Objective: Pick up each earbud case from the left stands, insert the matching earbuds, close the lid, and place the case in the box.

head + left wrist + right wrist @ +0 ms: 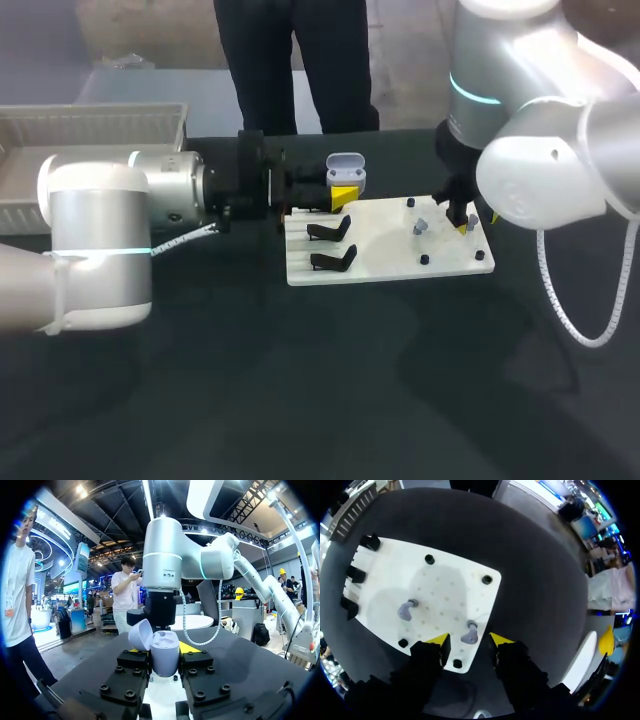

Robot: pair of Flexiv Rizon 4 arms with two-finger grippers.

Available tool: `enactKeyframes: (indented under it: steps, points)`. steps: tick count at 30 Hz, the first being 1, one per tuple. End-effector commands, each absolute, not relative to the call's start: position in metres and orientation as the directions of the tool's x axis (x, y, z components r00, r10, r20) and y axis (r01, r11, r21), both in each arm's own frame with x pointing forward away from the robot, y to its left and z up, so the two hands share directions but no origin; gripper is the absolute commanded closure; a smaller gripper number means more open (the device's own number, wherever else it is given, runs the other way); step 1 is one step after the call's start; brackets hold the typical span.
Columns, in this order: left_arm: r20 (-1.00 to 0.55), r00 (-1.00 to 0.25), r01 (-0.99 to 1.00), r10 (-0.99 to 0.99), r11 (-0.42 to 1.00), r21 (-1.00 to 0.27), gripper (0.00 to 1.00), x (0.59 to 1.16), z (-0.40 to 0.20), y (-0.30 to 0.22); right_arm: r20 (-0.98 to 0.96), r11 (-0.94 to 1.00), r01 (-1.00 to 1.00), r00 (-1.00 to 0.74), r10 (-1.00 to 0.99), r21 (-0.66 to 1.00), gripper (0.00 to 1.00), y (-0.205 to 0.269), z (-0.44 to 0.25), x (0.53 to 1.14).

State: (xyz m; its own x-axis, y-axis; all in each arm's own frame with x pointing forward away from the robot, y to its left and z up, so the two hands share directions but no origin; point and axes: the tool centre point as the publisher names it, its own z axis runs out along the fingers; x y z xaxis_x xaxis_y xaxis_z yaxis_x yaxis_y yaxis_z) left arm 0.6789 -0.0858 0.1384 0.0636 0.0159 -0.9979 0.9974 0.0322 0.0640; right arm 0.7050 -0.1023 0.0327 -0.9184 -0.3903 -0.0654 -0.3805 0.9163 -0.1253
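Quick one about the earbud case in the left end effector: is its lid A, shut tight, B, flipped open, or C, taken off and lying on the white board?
B: the earbud case, clamped in the left end effector, has its lid tilted back on its hinge, clear of the body.

Dark, matte table (300, 420) throughout. Soft, blurred shadows (455, 370) lying across the table's near half.

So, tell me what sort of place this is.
Probably a robotic earbud-packing workstation: a white fixture board with black stands and earbuds, a white crate, and an open earbud case in the left pincer.
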Motion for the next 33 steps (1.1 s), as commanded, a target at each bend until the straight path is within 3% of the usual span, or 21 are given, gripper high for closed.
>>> enactKeyframes:
  steps: [1, 7, 22, 27, 33]
  points:
    - [-0.998, 0.068, 0.997, 0.011, 0.038, 0.069, 1.0, 0.6778, 0.1373, -0.0858, -0.055, 0.918, -0.378, -0.921, -0.386, -0.124, 0.54, -0.1002, 0.0327, 0.7082]
    - [-0.998, 0.068, 0.997, 0.011, 0.038, 0.069, 1.0, 0.6778, 0.1373, -0.0858, -0.053, 0.92, -0.373, -0.923, -0.381, -0.12, 0.59, -0.1007, 0.0314, 0.7088]
    - [-0.998, 0.068, 0.997, 0.011, 0.038, 0.069, 1.0, 0.6778, 0.1373, -0.0858, -0.049, 0.923, -0.366, -0.926, -0.373, -0.119, 0.58, -0.1019, 0.0301, 0.7081]
    - [-0.998, 0.068, 0.997, 0.011, 0.038, 0.069, 1.0, 0.6778, 0.1373, -0.0858, -0.047, 0.923, -0.365, -0.927, -0.373, -0.12, 0.67, -0.1016, 0.0297, 0.7084]
    - [-0.998, 0.068, 0.997, 0.011, 0.038, 0.069, 1.0, 0.6778, 0.1373, -0.0858, -0.046, 0.923, -0.366, -0.927, -0.373, -0.119, 0.67, -0.1005, 0.029, 0.7081]
